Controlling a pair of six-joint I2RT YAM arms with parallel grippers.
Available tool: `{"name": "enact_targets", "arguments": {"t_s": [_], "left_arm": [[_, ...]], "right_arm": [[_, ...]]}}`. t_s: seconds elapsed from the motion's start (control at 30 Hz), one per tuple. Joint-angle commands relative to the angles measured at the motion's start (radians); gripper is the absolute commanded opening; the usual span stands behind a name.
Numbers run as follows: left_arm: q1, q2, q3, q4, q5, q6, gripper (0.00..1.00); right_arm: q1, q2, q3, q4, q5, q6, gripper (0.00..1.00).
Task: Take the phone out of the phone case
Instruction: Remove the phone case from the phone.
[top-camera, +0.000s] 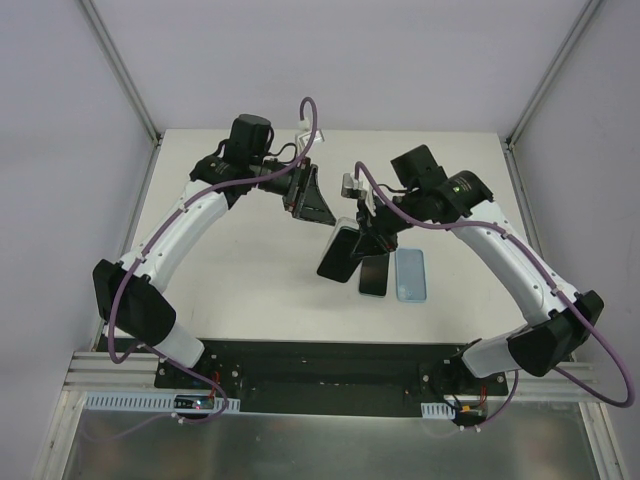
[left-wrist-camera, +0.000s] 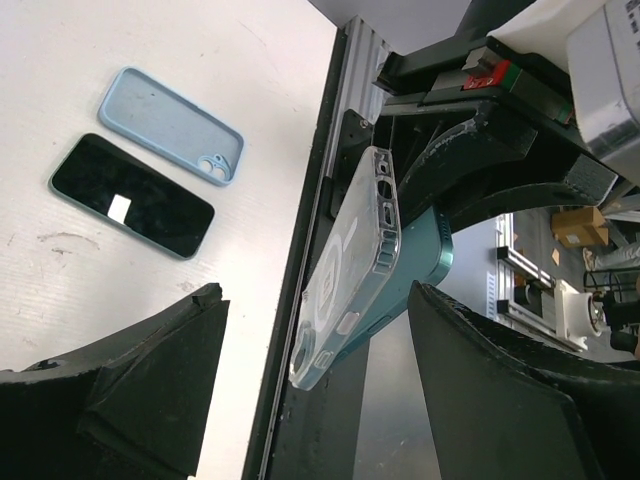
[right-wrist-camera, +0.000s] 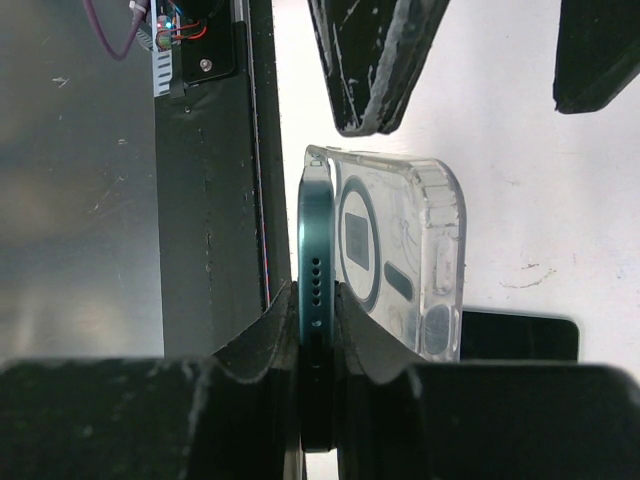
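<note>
My right gripper (right-wrist-camera: 317, 300) is shut on the bottom edge of a teal phone (right-wrist-camera: 317, 225), holding it on edge above the table. The clear phone case (right-wrist-camera: 405, 250) has splayed away from the phone's back at the gripped end and still hooks over its far end. From above, the held phone (top-camera: 338, 255) hangs below the right gripper (top-camera: 362, 228). My left gripper (left-wrist-camera: 315, 292) is open, with the clear case (left-wrist-camera: 345, 280) and teal phone (left-wrist-camera: 425, 265) between its fingers (left-wrist-camera: 150, 380) without touching them. It sits just left of the phone (top-camera: 310, 200).
A second dark-screened phone (top-camera: 373, 275) and an empty light blue case (top-camera: 410, 273) lie side by side on the white table (top-camera: 250, 270), just to the right of the held phone. Both also show in the left wrist view, phone (left-wrist-camera: 132, 195) and blue case (left-wrist-camera: 170, 125). A black rail (top-camera: 320, 365) runs along the near edge.
</note>
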Motion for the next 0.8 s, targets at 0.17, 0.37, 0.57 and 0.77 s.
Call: {"name": "enact_targets", "arguments": {"t_s": [0.17, 0.37, 0.57, 0.77], "left_arm": [[-0.03, 0.004, 0.023, 0.046, -0.009, 0.017, 0.73], [-0.062, 0.018, 0.023, 0.051, -0.021, 0.02, 0.72], [-0.073, 0.03, 0.022, 0.051, -0.041, 0.037, 0.71], [-0.097, 0.042, -0.007, 0.051, -0.036, 0.053, 0.68]], "right_arm": [[0.0, -0.007, 0.014, 0.05, -0.078, 0.02, 0.0], [0.0, -0.008, 0.014, 0.055, -0.075, 0.024, 0.0], [0.001, -0.014, 0.011, 0.057, -0.083, 0.027, 0.0], [-0.002, -0.022, 0.007, 0.098, -0.058, 0.069, 0.0]]}}
